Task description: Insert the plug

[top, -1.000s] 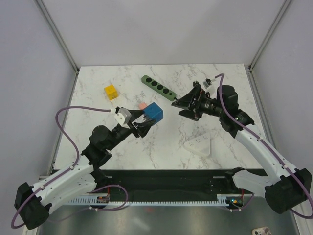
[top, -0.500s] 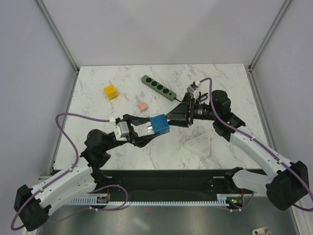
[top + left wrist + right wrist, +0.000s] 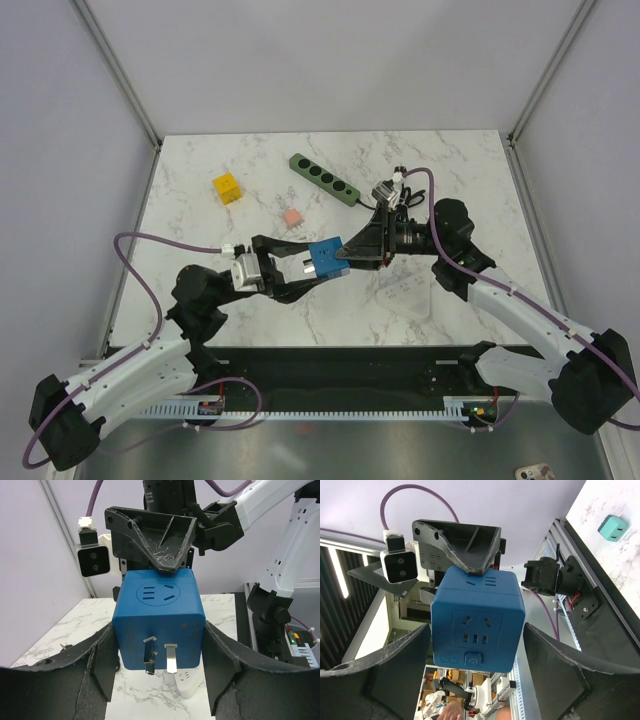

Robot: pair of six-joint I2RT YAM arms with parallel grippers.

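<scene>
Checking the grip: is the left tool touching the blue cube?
Touching. The left wrist view shows fingers of the left tool pressed against sides of the blue cube.

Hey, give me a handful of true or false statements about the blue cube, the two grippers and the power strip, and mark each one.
1. The left gripper holds the blue cube up off the table. True.
2. The cube's metal prongs are pushed into the power strip. False: the prongs are bare in the air, and the strip lies apart at the far side of the table.
3. The right gripper has a finger on either side of the cube. True.
4. The yellow block sits on top of the power strip. False: it lies on the table, left of the strip.
</scene>
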